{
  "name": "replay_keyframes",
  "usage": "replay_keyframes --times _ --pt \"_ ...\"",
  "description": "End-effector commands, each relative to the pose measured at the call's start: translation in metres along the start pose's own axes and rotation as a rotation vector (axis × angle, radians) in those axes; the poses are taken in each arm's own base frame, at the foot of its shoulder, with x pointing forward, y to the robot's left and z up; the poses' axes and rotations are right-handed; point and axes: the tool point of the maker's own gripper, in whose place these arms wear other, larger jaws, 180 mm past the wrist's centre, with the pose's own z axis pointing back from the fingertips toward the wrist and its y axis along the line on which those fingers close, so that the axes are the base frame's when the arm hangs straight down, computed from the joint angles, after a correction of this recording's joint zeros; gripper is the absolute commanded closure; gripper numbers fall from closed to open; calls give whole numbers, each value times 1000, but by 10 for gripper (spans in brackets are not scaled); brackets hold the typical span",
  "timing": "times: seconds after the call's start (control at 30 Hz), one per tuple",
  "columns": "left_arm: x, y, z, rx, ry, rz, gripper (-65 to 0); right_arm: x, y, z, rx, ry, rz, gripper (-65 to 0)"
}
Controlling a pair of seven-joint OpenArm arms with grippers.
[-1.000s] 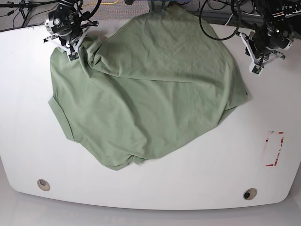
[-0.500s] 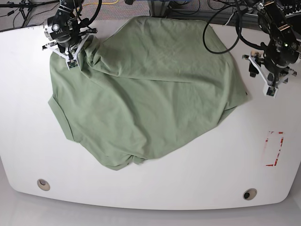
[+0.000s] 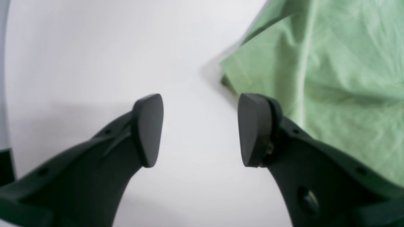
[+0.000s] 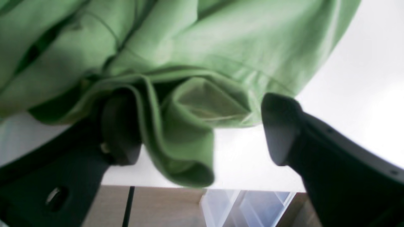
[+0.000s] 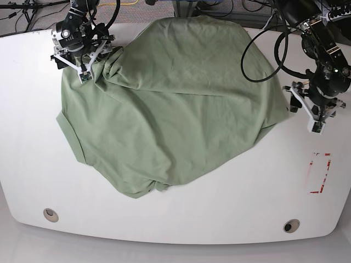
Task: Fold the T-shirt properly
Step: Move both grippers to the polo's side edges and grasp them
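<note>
The pale sage-green T-shirt [image 5: 175,104] lies crumpled, plain side up, across the white table [image 5: 219,213]. My right gripper [image 5: 83,70] is at the shirt's far left corner. In the right wrist view it [image 4: 199,132] is open, with a bunched hem fold of the shirt [image 4: 189,132] hanging between the jaws and touching the left finger [image 4: 121,132]. My left gripper [image 5: 316,125] is over bare table just right of the shirt's right edge. In the left wrist view it [image 3: 200,129] is open and empty, with the shirt's edge [image 3: 315,78] beside the right finger [image 3: 252,129].
A red-edged marker [image 5: 320,173] lies on the table at the right. Two round holes [image 5: 50,214] [image 5: 291,225] sit near the front edge. Cables [image 5: 258,22] run along the back. The table's far edge, with a clear bin [image 4: 246,205] below it, shows in the right wrist view.
My left arm has moved toward the front along the shirt's right edge. My right gripper has stayed at the far left corner, turning slightly.
</note>
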Motion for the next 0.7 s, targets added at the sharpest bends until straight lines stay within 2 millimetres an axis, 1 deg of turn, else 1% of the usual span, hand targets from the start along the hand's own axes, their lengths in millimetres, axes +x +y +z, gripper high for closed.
replay_keyframes --times 0.0,0.13,0.23,0.33,0.47,0.63,0.67 --pt "15 -15 -3 -40 -45 -18 -353 19 -19 5 -53 -48 9 -590" --pt "18 -34 -8 -83 -52 -10 -353 23 -49 10 -144 -32 7 -609" --pt "18 -42 -10 -101 -57 1 -353 18 -67 15 -220 32 18 -614" --pt "17 -49 -13 -120 -52 15 -351 15 -79 19 -265 69 29 -614" --pt "9 -55 -20 -145 -29 34 -351 14 -89 21 -288 75 42 -610" --pt "3 -59 -26 -164 -7 46 -351 16 -101 25 -315 72 60 -609" --pt "2 -59 -26 -166 -6 47 -351 20 -104 26 -321 64 61 -609"
